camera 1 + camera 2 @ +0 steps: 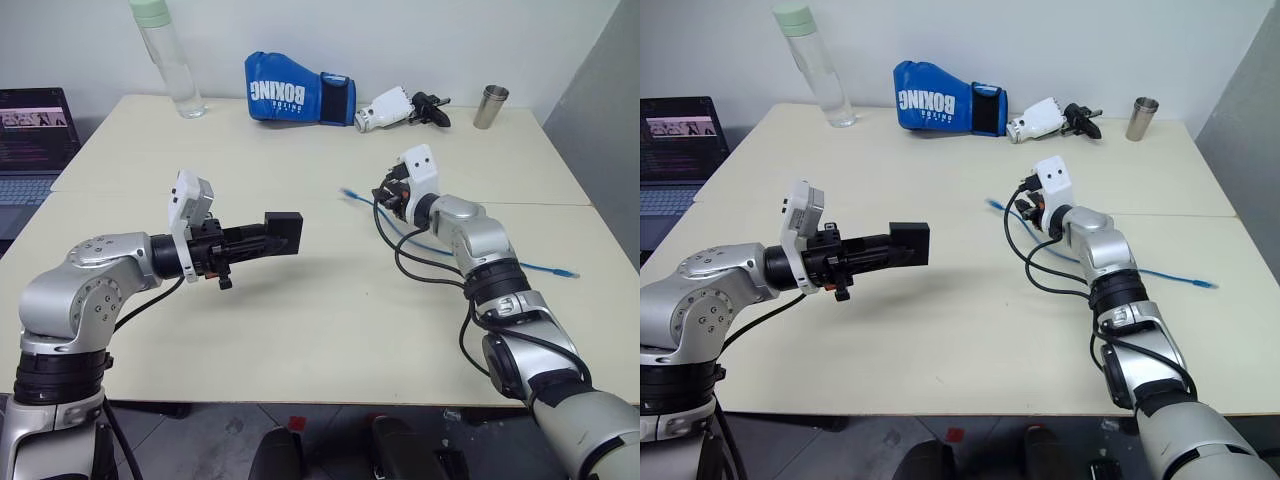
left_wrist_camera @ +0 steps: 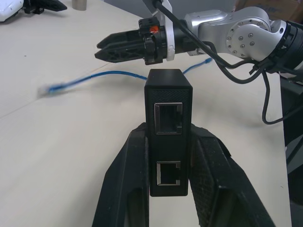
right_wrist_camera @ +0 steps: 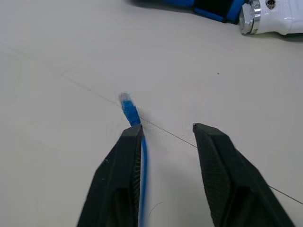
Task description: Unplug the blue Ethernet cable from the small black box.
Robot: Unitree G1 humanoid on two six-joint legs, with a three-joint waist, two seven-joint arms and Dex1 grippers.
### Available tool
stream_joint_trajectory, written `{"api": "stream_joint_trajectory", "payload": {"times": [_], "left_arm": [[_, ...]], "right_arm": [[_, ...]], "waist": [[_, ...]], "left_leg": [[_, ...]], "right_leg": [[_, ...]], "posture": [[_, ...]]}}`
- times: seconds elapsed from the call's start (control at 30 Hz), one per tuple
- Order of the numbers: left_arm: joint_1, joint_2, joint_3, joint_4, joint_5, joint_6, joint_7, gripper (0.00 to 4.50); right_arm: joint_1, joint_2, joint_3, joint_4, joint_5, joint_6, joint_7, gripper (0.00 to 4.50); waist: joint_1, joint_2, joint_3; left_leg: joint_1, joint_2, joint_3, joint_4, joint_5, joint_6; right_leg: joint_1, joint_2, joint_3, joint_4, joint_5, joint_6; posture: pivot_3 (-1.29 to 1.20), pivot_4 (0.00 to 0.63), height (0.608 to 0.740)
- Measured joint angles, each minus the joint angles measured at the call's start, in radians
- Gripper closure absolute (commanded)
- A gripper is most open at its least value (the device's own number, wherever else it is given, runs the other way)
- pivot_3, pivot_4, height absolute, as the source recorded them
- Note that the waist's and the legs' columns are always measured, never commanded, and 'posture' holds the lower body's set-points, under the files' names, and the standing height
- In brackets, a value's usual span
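Note:
My left gripper (image 1: pixel 262 238) is shut on the small black box (image 1: pixel 283 232) and holds it in the air above the left half of the table. In the left wrist view the box (image 2: pixel 168 118) stands between the fingers (image 2: pixel 123 184), and both of its ports are empty. The blue Ethernet cable (image 1: pixel 545 268) lies loose on the table at the right, its plug end (image 1: pixel 350 193) just left of my right gripper (image 1: pixel 385 195). That gripper is open, and the cable (image 3: pixel 129 109) runs along the inner edge of one finger (image 3: pixel 120 175).
A blue boxing glove (image 1: pixel 298 98), a white and black device (image 1: pixel 400 108) and a metal cup (image 1: pixel 490 106) stand along the table's far edge. A clear bottle (image 1: pixel 168 60) stands at the far left. A laptop (image 1: pixel 35 135) sits off the left side.

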Motion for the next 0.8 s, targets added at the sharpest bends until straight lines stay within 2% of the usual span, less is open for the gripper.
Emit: {"api": "stream_joint_trajectory", "payload": {"times": [0.13, 0.2, 0.3, 0.47, 0.67, 0.8], "left_arm": [[0.022, -0.008, 0.017, -0.001, 0.01, -0.028, 0.036, 3.72], [0.026, -0.025, 0.026, 0.011, 0.043, -0.071, 0.074, 3.72], [0.026, -0.095, 0.045, 0.076, 0.105, -0.16, 0.181, 3.72], [0.028, -0.212, 0.07, 0.187, 0.216, -0.334, 0.341, 3.72], [0.086, -0.298, 0.061, 0.282, 0.294, -0.474, 0.406, 3.72], [0.115, -0.327, 0.035, 0.356, 0.328, -0.526, 0.403, 3.72]], "right_arm": [[0.002, -0.006, -0.005, -0.021, 0.0, -0.002, 0.018, 0.97], [0.018, -0.025, 0.005, -0.099, 0.007, -0.001, 0.08, 0.56], [0.095, -0.089, 0.071, -0.349, 0.067, 0.05, 0.295, 0.55], [0.253, -0.163, 0.19, -0.61, 0.12, 0.129, 0.485, 0.55], [0.275, -0.19, 0.226, -0.755, 0.141, 0.21, 0.53, 0.55], [0.275, -0.156, 0.229, -0.75, 0.125, 0.231, 0.476, 0.55]], "waist": [[0.0, 0.0, 0.0], [0.001, 0.0, 0.0], [0.005, 0.0, 0.0], [0.012, 0.0, 0.0], [0.01, 0.0, 0.0], [0.011, 0.0, 0.0]], "left_leg": [[0.0, 0.0, 0.0, 0.0, 0.0, 0.0], [0.0, 0.0, 0.0, 0.0, 0.0, 0.0], [0.0, 0.001, -0.001, 0.0, -0.001, 0.001], [0.0, 0.0, -0.001, 0.001, -0.002, 0.004], [0.001, 0.0, -0.002, 0.001, -0.002, 0.004], [0.001, 0.0, -0.002, 0.001, -0.002, 0.004]], "right_leg": [[0.0, 0.0, 0.0, 0.0, 0.0, 0.0], [0.0, 0.0, 0.0, 0.0, 0.0, 0.0], [0.001, 0.0, -0.001, 0.0, 0.0, 0.0], [0.001, -0.001, -0.001, 0.0, 0.0, 0.0], [0.002, -0.001, -0.002, 0.001, 0.0, 0.0], [0.002, -0.001, -0.002, 0.001, 0.0, 0.0]], "posture": [[0.0, 0.15, 0.74], [0.0, 0.15, 0.74], [0.0, 0.15, 0.74], [0.0, 0.15, 0.74], [0.0, 0.15, 0.74], [0.0, 0.15, 0.74]]}}
